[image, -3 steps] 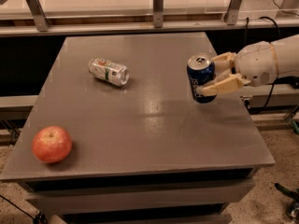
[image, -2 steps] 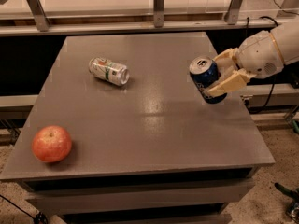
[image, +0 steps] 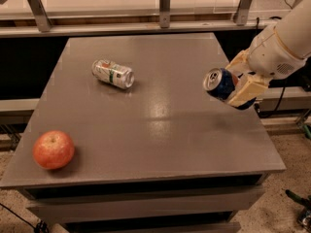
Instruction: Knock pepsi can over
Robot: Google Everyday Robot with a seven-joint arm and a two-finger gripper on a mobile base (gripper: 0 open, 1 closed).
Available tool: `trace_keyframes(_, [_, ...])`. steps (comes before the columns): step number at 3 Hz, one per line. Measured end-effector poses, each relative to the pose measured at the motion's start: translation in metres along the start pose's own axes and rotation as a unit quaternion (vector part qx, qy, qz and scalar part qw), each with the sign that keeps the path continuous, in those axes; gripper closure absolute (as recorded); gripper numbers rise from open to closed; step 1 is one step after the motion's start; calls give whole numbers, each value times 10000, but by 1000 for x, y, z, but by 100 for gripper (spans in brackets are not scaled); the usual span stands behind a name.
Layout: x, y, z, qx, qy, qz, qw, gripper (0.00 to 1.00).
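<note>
Smooth grey tabletop (image: 160,130), faint sheen. At its right edge the blocky cream end effector (image: 234,85) pinches the dark blue pepsi can (image: 219,84), which is tipped steeply, its round silver top facing left. Open room across the tabletop's middle. A silver-white can (image: 112,74) lies sideways far-left; a round red apple (image: 53,150) sits at the near-left corner.

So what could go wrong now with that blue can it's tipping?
The tool, at the right side of the table, grips the pepsi can tilted, seemingly off the surface; released there, it might roll off the right edge. Or the grip may not release, leaving it hanging.
</note>
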State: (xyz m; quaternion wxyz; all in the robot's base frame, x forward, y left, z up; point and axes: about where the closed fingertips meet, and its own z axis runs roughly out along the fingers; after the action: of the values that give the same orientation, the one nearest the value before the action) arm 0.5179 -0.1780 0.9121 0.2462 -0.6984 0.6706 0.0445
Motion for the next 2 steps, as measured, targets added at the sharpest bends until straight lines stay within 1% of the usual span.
trace_keyframes(1, [-7, 15, 6, 170, 752, -376, 9963, 100])
trace_keyframes(2, [-18, 26, 16, 43, 900, -590, 9942, 80])
